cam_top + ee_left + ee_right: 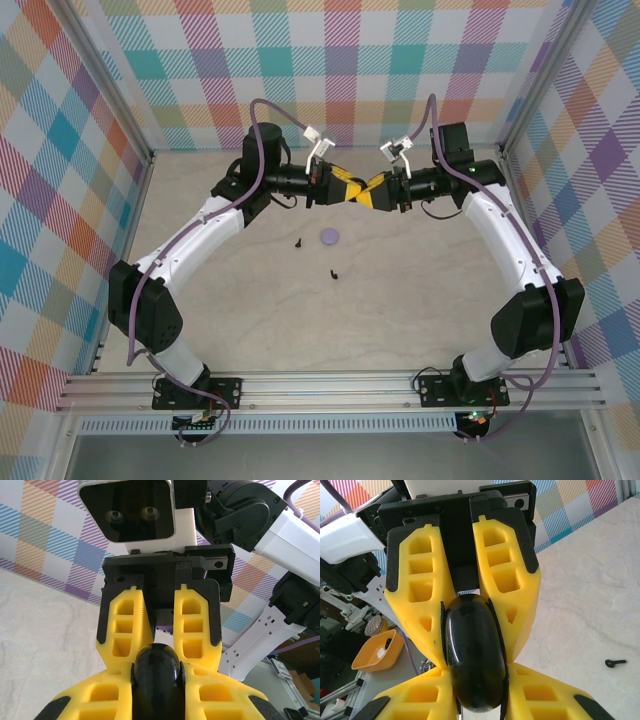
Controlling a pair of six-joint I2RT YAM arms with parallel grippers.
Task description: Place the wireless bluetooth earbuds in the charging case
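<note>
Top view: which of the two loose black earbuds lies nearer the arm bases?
The right black earbud, on the near side of the lilac round case; the left black earbud lies farther back, left of that case.

Counting two robot arms, the left arm and the right arm, and two grippers, the left gripper and the right gripper. Tallying two cases, one black case between the grippers and one round lilac case on the table, plus two loose buds there, a black earbud and a second black earbud. Noting one orange bowl off to the side in the right wrist view.
</note>
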